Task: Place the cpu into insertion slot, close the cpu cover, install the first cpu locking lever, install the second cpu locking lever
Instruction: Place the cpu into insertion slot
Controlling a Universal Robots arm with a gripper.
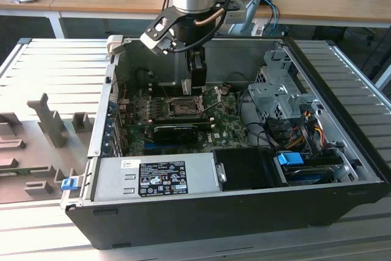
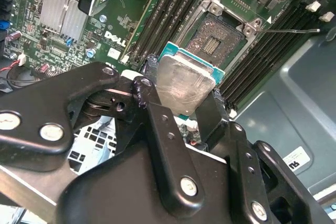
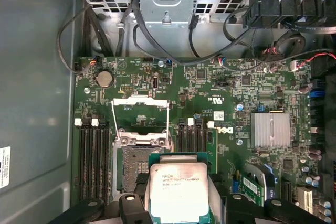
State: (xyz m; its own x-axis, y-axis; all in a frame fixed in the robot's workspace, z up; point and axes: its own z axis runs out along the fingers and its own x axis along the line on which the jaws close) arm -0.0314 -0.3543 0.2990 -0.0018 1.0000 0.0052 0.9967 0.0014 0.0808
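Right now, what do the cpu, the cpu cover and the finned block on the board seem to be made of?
The cpu, held between the fingers: a dull grey metal top, by its soft sheen, on a green base, probably laminate. The cpu cover, swung open: thin pale sheet metal, likely steel. The finned block: silvery metal, perhaps aluminium, by its parallel ribs.

In the exterior view you have a black label (image 1: 162,178) with white print on the power supply (image 1: 110,183), and a small white label (image 1: 129,164) just beside it. In both wrist views a white logo (image 2: 114,39) (image 3: 223,129) is printed on the green motherboard (image 3: 210,77). In the first wrist view, faint engraved lines mark the cpu (image 3: 178,184) on its metal top, and a white sticker (image 3: 4,166) sits on the grey case wall (image 3: 37,77).
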